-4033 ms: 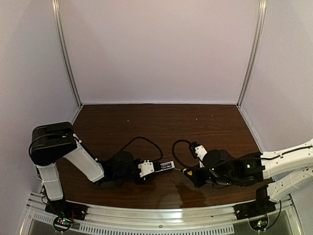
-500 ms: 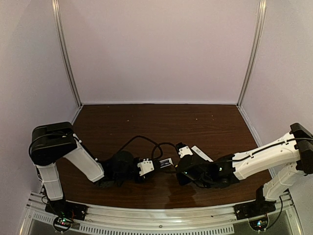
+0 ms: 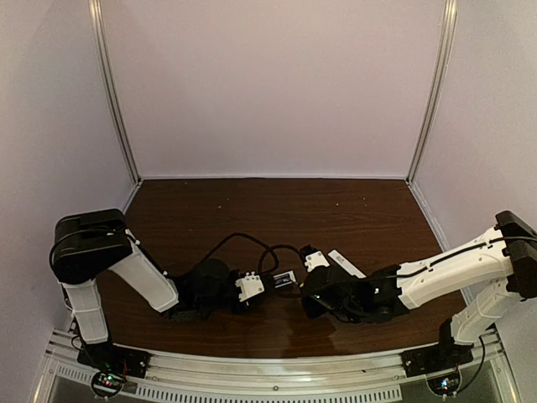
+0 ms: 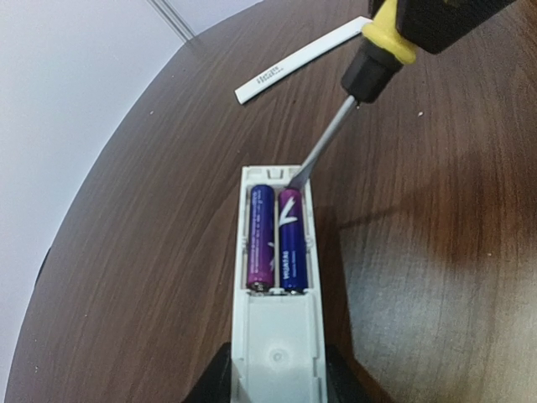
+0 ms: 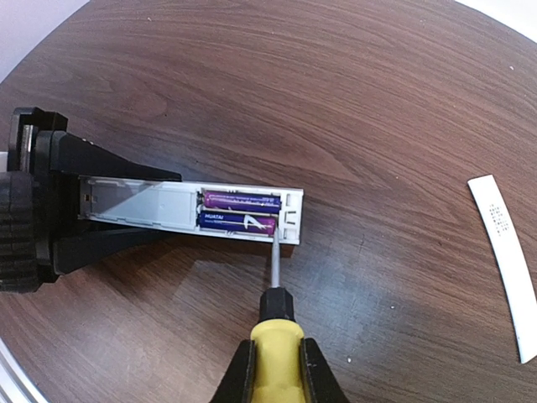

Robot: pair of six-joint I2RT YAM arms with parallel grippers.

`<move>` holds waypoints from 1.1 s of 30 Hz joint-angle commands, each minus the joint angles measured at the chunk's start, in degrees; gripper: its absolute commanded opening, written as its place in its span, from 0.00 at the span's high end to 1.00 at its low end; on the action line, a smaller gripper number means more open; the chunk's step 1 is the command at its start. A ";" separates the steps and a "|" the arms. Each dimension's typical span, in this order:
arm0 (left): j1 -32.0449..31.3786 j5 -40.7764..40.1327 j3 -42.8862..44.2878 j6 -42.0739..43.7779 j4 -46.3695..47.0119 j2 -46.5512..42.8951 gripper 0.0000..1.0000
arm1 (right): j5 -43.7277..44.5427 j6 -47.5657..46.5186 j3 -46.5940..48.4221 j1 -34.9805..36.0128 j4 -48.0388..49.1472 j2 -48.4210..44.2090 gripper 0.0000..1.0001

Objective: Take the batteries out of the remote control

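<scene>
The white remote control point(image 4: 277, 336) is held above the table with its compartment open, and my left gripper point(image 4: 277, 375) is shut on its near end. Two purple-blue batteries point(image 4: 277, 238) sit side by side in the recess point(image 5: 239, 211). My right gripper point(image 5: 275, 363) is shut on the yellow handle of a screwdriver point(image 5: 277, 336). The screwdriver's blade tip point(image 4: 295, 178) rests at the far end of the bluer battery point(image 5: 237, 222). In the top view, the left gripper point(image 3: 262, 286) and the right gripper point(image 3: 312, 290) face each other over the remote control point(image 3: 284, 280).
The flat white cover strip point(image 5: 506, 260) lies loose on the brown table, to the right of the remote and behind the right arm point(image 3: 346, 263). Black cables loop over the table behind both grippers point(image 3: 252, 243). Pale walls enclose the table on three sides.
Since four seconds ago my right arm has swung left, bringing the screwdriver tip to the battery compartment. In the last half second it has hardly moved. The left arm is still.
</scene>
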 commanded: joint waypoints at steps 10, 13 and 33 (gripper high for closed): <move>-0.07 1.51 0.23 0.43 3.29 -0.40 1.00 | -4.58 -1.56 -1.35 -0.98 5.19 -0.76 1.00; -0.13 1.76 0.13 0.45 3.34 -0.49 1.00 | -5.73 -1.55 -2.42 -1.20 5.62 -1.50 1.00; -0.09 2.43 -0.31 0.46 3.91 -0.82 1.00 | -10.56 -1.72 -5.91 -1.98 10.93 -3.88 1.00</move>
